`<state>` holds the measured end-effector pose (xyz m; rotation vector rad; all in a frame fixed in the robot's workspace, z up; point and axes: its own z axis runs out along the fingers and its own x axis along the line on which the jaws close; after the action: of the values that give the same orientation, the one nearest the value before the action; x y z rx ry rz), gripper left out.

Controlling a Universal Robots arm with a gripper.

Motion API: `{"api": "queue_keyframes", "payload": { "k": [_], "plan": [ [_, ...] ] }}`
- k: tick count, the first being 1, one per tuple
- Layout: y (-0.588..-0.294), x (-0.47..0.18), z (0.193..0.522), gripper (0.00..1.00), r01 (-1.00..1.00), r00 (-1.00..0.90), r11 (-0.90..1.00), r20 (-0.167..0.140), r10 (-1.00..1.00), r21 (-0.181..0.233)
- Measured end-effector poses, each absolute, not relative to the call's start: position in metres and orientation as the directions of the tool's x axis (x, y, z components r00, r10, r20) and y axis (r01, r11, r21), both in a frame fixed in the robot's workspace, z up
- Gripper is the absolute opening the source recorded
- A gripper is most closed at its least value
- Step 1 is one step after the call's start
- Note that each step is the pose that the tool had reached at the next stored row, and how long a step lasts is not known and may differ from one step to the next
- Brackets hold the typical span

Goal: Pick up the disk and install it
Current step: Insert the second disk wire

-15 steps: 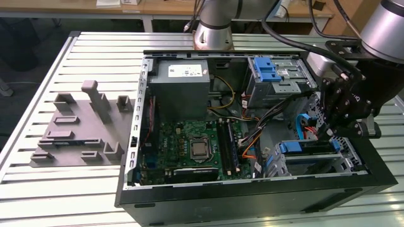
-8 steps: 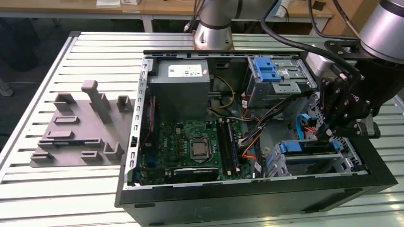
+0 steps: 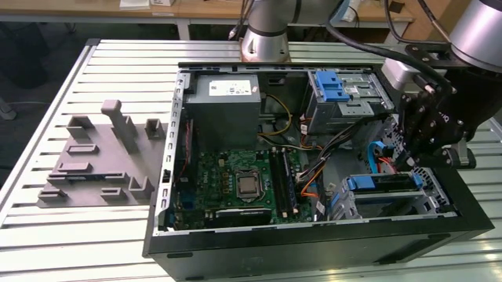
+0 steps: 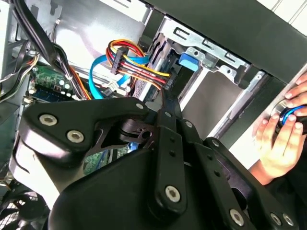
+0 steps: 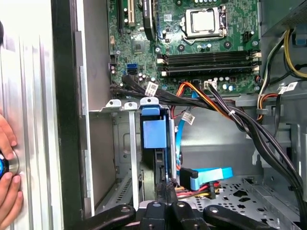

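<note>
Open case (image 3: pixel 168 176): disk (image 5: pixel 154 134) (caged) beneath gripper (image 5: pixel 165 184)

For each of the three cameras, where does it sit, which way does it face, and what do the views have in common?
Exterior view: off the arm, above the table, looking down into the open computer case; the arm and gripper hang over the drive cage.
First wrist view: on the arm, facing the disk in the cage and the motherboard; gripper linkage in the foreground.
Second wrist view: on the arm, facing the cage past the gripper.
Both wrist views share a person's hand outside the case.
</note>
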<state>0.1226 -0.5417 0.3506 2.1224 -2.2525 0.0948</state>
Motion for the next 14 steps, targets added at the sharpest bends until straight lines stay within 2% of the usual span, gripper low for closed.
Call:
{"api": "queue_keyframes", "payload": {
  "k": [14],
  "plan": [
    [-0.542,0.101,0.367,0.11,-0.998,-0.06,0.059,0.07,-0.996,-0.015]
  ]
}}
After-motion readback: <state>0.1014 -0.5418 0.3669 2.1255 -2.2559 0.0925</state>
